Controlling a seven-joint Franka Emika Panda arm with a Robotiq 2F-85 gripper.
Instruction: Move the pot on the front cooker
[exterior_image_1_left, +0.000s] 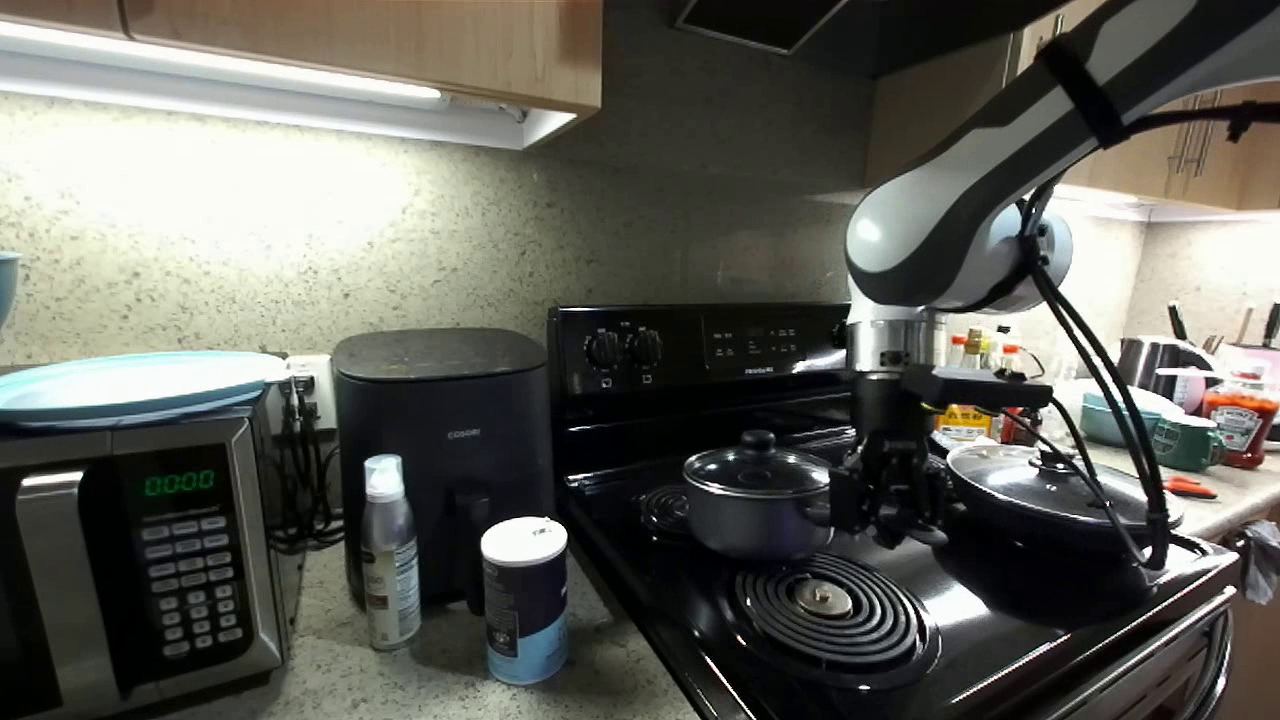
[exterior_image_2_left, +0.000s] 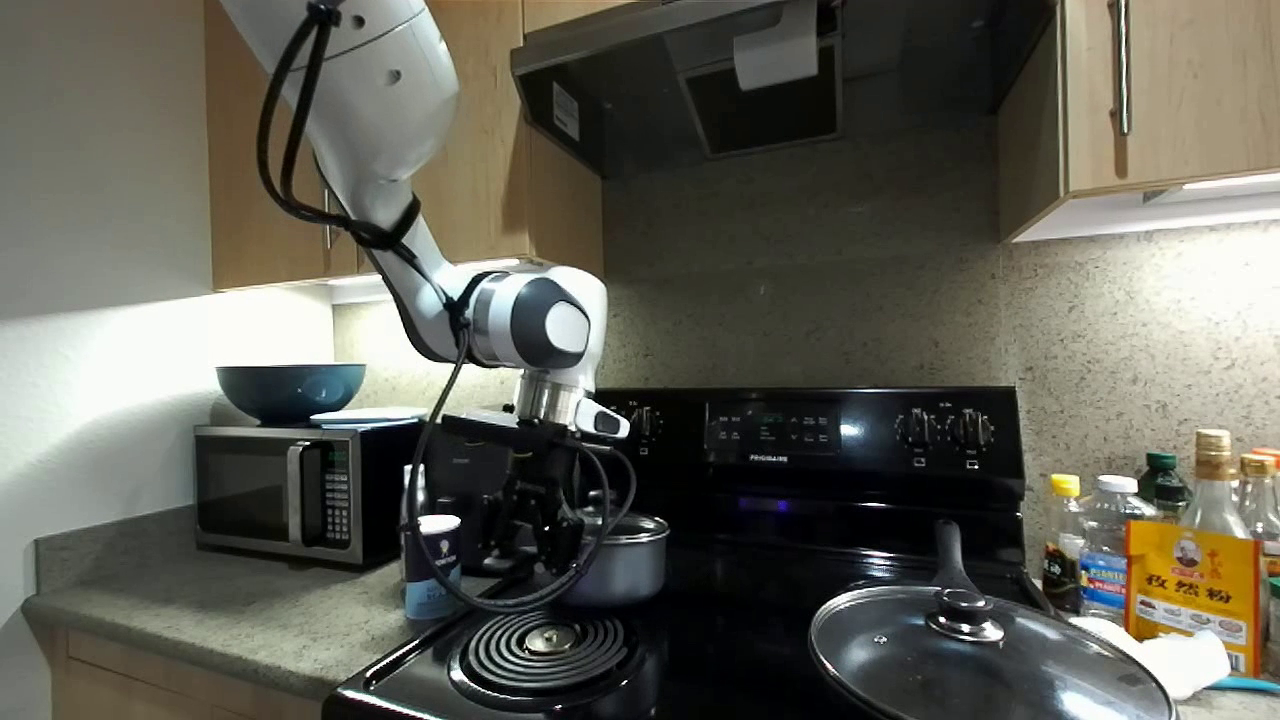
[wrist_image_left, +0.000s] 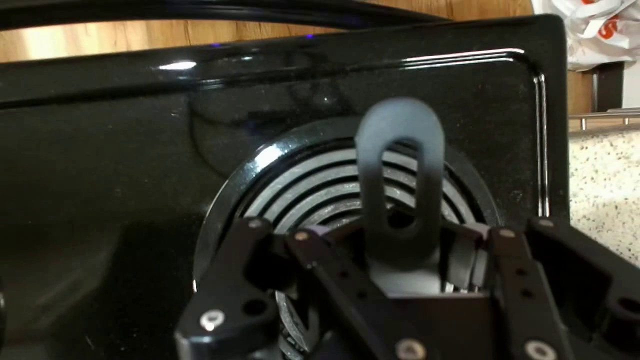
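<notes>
The small pot (exterior_image_1_left: 755, 515) with its dark domed lid and knob stands upright in both exterior views, behind the front cooker (exterior_image_1_left: 825, 625). Whether its base touches the stovetop I cannot tell. My gripper (exterior_image_1_left: 885, 525) points down beside the pot, at its handle. From above, the handle's looped grey end (wrist_image_left: 400, 117) sticks out past my gripper (wrist_image_left: 402, 230), between the two fingers, which are closed in around it. The fingertips' meeting place is hidden by the handle. Under the handle the coil of the front cooker (wrist_image_left: 300, 195) is bare. Gripper parts cover the pot's body in the wrist view.
To the side sits a wider lidded pan (exterior_image_2_left: 950, 650) on the stove. A rear coil (exterior_image_1_left: 665, 508) shows partly past the pot. On the counter by the stove stand a blue canister (exterior_image_1_left: 525, 600), a spray bottle (exterior_image_1_left: 390, 560) and an air fryer (exterior_image_1_left: 440, 440).
</notes>
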